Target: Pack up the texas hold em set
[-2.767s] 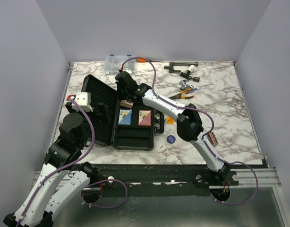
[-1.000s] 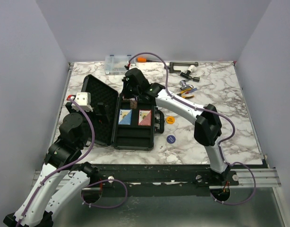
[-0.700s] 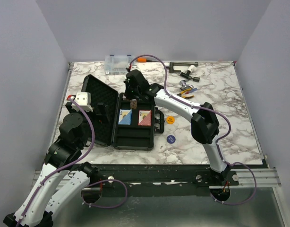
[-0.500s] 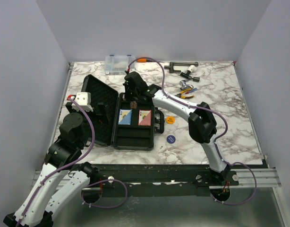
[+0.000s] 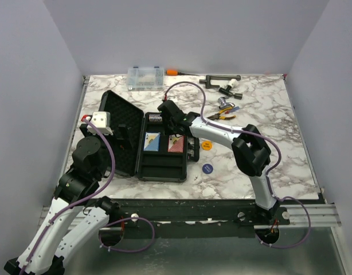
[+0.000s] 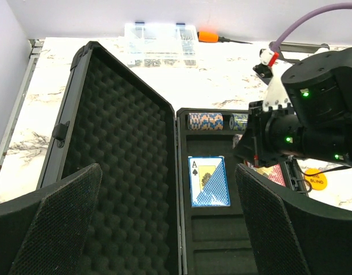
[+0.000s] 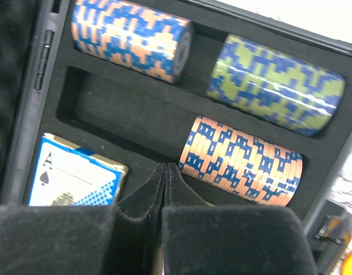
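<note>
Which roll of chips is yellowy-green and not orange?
The yellow-green roll, at the right end of the far row. The left roll beside it and the nearer roll are both orange and blue.

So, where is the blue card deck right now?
In the top view, the blue card deck lies in the open black case, in the slot left of the red card deck, with the chip rolls just behind it.
</note>
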You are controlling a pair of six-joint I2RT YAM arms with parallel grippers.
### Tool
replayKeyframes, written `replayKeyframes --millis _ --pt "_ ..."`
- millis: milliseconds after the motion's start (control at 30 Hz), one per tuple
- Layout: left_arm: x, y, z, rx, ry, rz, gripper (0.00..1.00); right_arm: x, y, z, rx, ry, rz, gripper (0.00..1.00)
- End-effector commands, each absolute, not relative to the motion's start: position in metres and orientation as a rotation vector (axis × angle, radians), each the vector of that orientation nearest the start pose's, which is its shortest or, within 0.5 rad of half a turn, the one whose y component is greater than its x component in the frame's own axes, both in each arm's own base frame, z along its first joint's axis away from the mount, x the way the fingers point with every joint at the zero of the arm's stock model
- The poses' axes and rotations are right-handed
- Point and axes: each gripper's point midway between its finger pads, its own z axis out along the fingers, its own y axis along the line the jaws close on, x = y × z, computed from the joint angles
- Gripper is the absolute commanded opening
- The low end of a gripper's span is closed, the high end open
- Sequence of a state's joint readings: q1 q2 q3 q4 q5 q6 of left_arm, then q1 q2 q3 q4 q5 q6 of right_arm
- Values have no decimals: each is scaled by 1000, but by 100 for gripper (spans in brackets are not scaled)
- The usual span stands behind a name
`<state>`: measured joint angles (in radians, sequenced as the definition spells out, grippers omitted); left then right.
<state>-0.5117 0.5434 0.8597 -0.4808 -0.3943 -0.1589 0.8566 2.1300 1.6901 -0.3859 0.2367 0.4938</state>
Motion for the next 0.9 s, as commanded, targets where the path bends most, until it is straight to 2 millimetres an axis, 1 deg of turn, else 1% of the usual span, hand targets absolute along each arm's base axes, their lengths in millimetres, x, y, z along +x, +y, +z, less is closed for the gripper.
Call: replayKeyframes --millis 0,133,200,267,433,633,733,800,867 --pt "237 -60 298 15 1738 -134 98 380 363 82 -252 2388 247 1" --pt "238 -60 298 15 1741 -132 98 380 370 97 -271 2361 310 1" --pt "238 -60 297 14 1743 -129 98 381 377 110 -290 2334 351 1" --pt "239 -60 297 13 1744 -129 98 384 379 120 -291 2316 361 1" --pt "239 -59 296 13 1747 -125 98 391 382 132 -288 2298 348 1" --pt "239 -60 296 14 1747 -126 98 408 397 153 -281 2235 379 1" --pt "239 -60 296 15 1749 -127 98 414 411 157 -295 2235 410 1" --pt "239 -60 295 14 1749 -126 98 417 423 156 -302 2244 447 1" --pt "239 -60 296 13 1748 -126 98 419 432 149 -296 2259 481 1"
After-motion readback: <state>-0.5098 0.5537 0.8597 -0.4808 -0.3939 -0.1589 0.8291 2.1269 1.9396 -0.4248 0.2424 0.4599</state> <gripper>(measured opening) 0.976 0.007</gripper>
